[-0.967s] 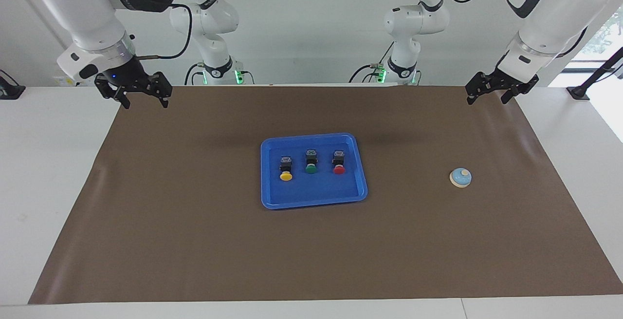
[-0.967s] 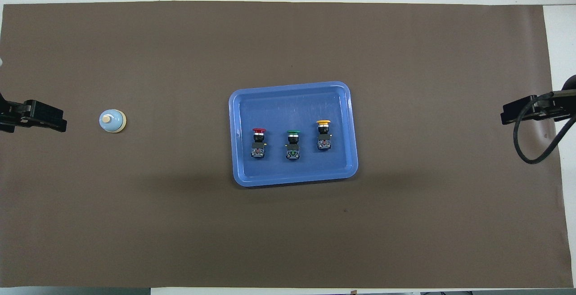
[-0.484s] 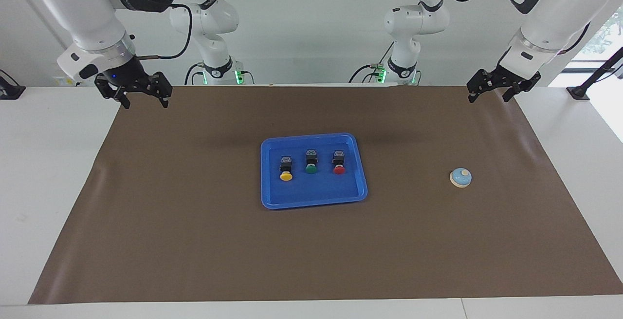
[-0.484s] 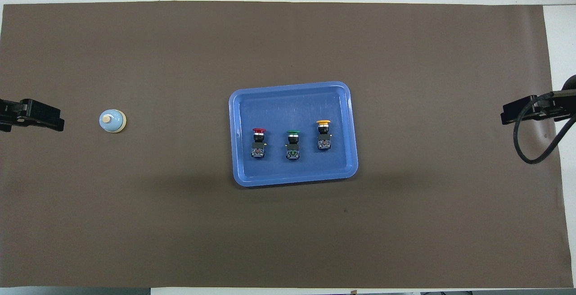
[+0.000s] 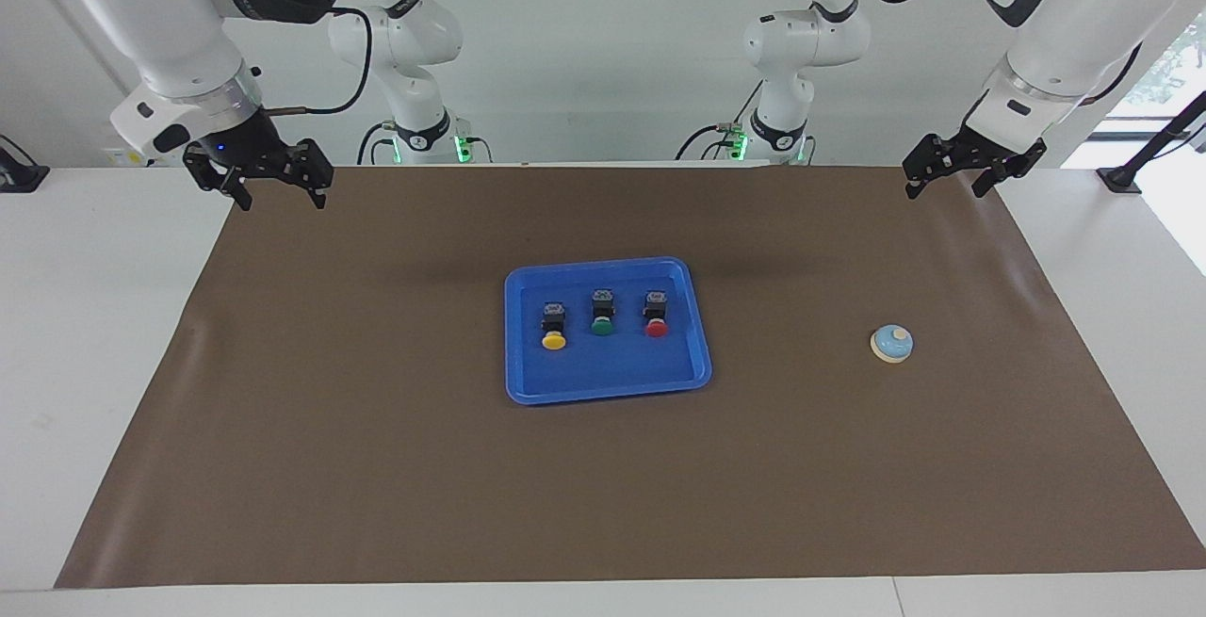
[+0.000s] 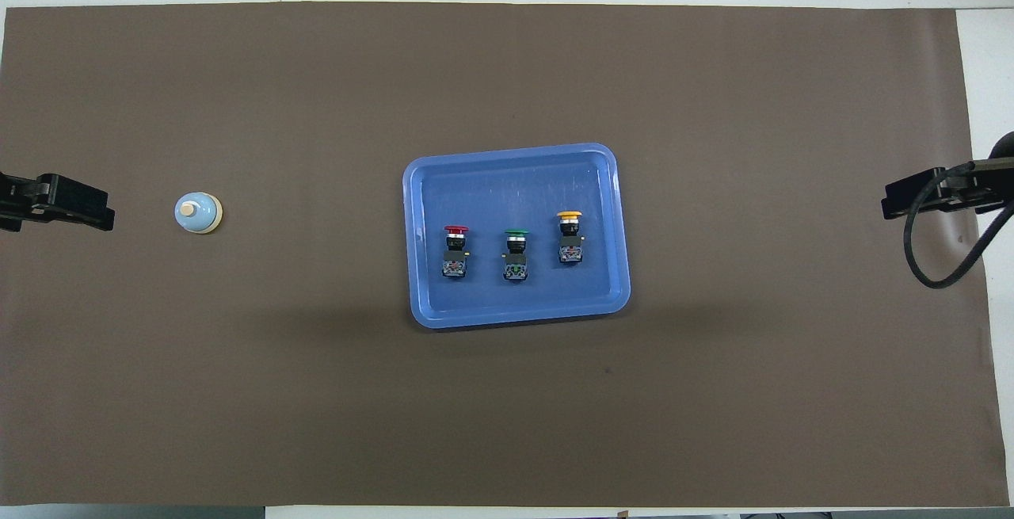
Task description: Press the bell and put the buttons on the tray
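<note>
The tray [image 5: 608, 383] holds all three buttons [image 5: 602, 313]. The bell [image 5: 891, 343] sits on the desk [image 5: 377, 466] toward the left arm's end, well apart from the tray. The left end effector [image 5: 950, 182] and the right end effector [image 5: 279, 195] hang raised, both open and empty.

wall [image 5: 603, 52]: plain white | table [image 5: 94, 334]: white | mat [image 5: 377, 466]: brown | window [image 5: 1164, 71]: daylight

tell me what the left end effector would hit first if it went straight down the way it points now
Probably the bell. The left end effector hangs open over the mat; the bell lies about on that line, though depth is uncertain.
</note>
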`<action>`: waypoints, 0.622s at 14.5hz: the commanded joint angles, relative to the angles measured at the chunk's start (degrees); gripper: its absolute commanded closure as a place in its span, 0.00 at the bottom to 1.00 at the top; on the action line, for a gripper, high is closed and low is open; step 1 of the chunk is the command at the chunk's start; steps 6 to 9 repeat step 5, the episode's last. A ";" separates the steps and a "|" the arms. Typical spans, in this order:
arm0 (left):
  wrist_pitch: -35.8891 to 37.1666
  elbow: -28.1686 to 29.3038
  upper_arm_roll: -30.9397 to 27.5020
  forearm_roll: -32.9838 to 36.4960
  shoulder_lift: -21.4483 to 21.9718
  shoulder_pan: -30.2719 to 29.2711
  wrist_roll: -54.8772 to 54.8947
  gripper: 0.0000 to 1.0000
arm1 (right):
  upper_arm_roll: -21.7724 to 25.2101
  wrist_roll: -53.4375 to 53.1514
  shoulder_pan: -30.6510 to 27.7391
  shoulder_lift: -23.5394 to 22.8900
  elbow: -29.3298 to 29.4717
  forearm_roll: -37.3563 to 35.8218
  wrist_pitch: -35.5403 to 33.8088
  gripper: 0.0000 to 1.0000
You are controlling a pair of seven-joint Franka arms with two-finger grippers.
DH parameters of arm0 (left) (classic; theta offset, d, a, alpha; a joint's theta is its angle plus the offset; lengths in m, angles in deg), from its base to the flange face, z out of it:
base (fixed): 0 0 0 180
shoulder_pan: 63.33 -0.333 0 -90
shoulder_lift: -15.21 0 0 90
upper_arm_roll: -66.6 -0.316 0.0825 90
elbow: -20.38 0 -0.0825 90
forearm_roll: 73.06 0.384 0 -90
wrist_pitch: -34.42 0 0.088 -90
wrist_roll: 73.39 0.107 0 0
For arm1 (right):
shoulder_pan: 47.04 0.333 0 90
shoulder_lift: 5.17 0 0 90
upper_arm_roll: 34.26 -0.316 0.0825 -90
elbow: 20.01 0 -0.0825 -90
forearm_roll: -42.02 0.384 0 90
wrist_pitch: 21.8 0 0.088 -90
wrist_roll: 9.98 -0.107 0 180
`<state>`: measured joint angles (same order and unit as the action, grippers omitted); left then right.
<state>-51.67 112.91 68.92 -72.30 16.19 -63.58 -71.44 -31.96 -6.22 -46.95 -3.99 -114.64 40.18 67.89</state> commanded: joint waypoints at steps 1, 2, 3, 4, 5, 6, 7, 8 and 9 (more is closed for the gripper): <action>0.13 -0.68 -0.39 -0.40 -0.11 0.61 0.16 0.00 | 0.15 1.34 -0.35 0.93 -0.91 0.87 -0.57 0.00; 0.13 -0.68 -0.47 -0.40 -0.02 0.61 0.07 0.00 | 0.07 1.34 -0.35 0.93 -0.91 0.87 -0.57 0.00; 0.05 -0.77 -0.73 -0.40 -0.02 0.61 0.07 0.00 | 0.15 1.34 -0.27 0.93 -0.91 0.87 -0.57 0.00; -0.22 -0.77 -0.74 -0.40 -0.10 0.61 0.07 0.00 | 0.07 1.34 -0.35 0.93 -0.91 0.87 -0.57 0.00; -0.65 -0.69 -0.65 -0.40 -0.02 0.61 0.07 0.00 | 0.15 1.34 -0.35 0.93 -0.91 0.87 -0.57 0.00; -0.65 -0.69 -0.65 -0.40 -0.02 0.61 0.07 0.00 | 0.15 1.34 -0.35 0.93 -0.91 0.87 -0.57 0.00; -0.65 -0.69 -0.65 -0.40 -0.02 0.61 0.07 0.00 | 0.15 1.34 -0.35 0.93 -0.91 0.87 -0.57 0.00; -0.65 -0.69 -0.65 -0.40 -0.02 0.61 0.07 0.00 | 0.15 1.34 -0.35 0.93 -0.91 0.87 -0.57 0.00; -0.65 -0.69 -0.65 -0.40 -0.02 0.61 0.07 0.00 | 0.15 1.34 -0.35 0.93 -0.91 0.87 -0.57 0.00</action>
